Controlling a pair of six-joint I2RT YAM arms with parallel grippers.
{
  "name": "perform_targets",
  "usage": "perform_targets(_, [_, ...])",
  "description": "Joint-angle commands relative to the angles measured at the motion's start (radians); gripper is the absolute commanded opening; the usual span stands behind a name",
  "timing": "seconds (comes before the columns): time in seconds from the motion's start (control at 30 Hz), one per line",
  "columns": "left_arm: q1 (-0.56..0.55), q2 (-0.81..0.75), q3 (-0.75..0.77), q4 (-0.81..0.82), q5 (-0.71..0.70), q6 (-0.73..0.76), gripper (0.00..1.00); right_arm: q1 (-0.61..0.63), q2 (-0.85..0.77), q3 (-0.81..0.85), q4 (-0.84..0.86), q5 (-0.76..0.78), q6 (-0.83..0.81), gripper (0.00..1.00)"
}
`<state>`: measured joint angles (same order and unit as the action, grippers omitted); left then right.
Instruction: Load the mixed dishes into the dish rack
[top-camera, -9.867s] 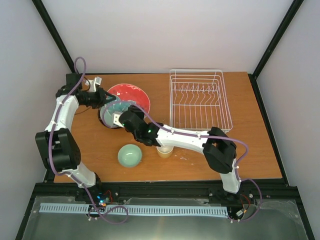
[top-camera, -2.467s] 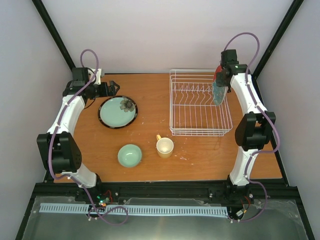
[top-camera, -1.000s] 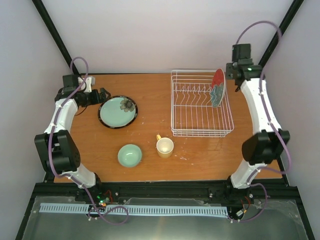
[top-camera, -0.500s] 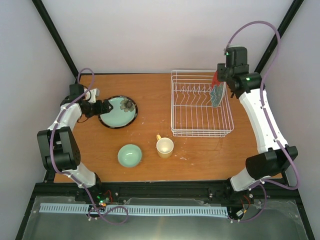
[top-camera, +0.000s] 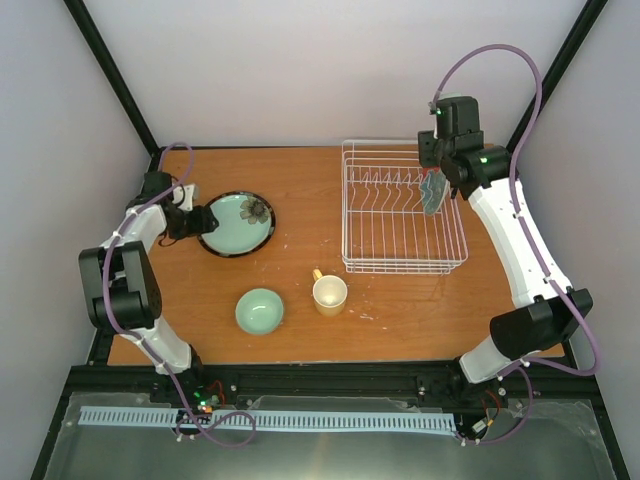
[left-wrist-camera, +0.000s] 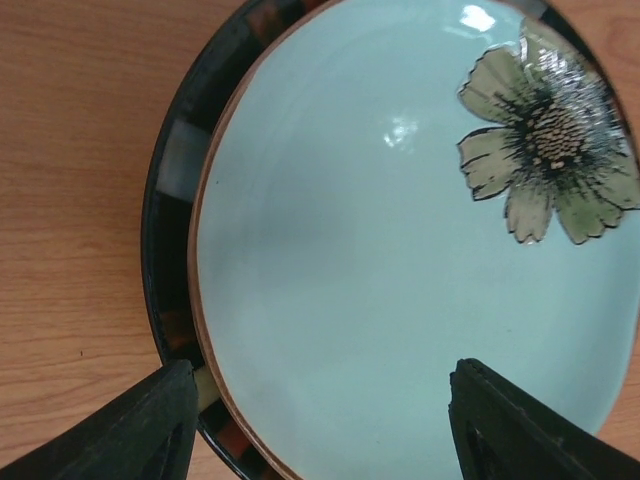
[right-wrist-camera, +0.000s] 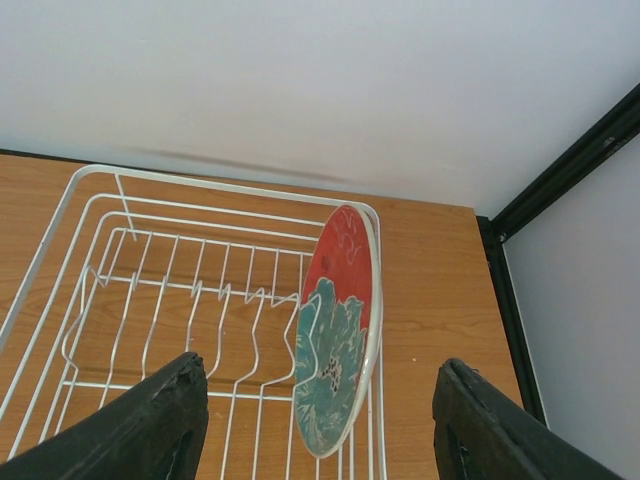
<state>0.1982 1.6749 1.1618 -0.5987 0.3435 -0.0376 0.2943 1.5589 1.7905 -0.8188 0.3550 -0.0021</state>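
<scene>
At the right end of the rack (top-camera: 344, 205), the red plate (right-wrist-camera: 338, 330) now stands on edge in the last slot. Ten seconds ago it lay flat at the left of the table (top-camera: 400, 310), partly on top of the green plate (left-wrist-camera: 380, 250). Two and a half seconds ago the right gripper (right-wrist-camera: 320, 370) still carried it above the rack. That gripper now hangs over the plate with its fingers spread and nothing between them, a little further over the rack than half a second ago. The left arm has folded in lower. The left gripper (left-wrist-camera: 320, 370) has come to the green plate's left rim, fingers spread wide with the rim between them. Whether they touch the plate cannot be told.

The green plate lies flat at the left, well apart from the rack. The bowl (top-camera: 260, 310) sits nearer the arm bases, with the mug (top-camera: 330, 294) just to its right, upright and close to the rack's near left corner.

Counted: one rack, two plates, one bowl, one mug. One dish is in the rack and three are on the table.
</scene>
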Motion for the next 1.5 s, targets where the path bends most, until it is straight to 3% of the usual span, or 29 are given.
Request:
perform_targets(0.0, [-0.002,0.036,0.015,0.025,-0.03,0.011,0.69,0.017,-0.004,0.026,-0.002,0.001,-0.001,0.61])
perform_targets(0.77, [-0.003,0.179,0.069,0.065,-0.008,0.012,0.6,0.026,0.019,0.062,-0.021,0.018,-0.023,0.61])
perform_targets(1.0, [-0.003,0.118,0.094,0.027,-0.109,0.02,0.57,0.027,0.031,0.065,-0.023,0.007,-0.019,0.61])
perform_targets(1.17, [-0.003,0.05,0.089,0.016,-0.184,0.015,0.65,0.031,0.04,0.07,-0.02,-0.006,-0.021,0.61])
perform_targets(1.47, [-0.003,0.068,0.099,0.009,-0.059,0.001,0.42,0.035,0.041,0.068,-0.017,-0.01,-0.027,0.61])
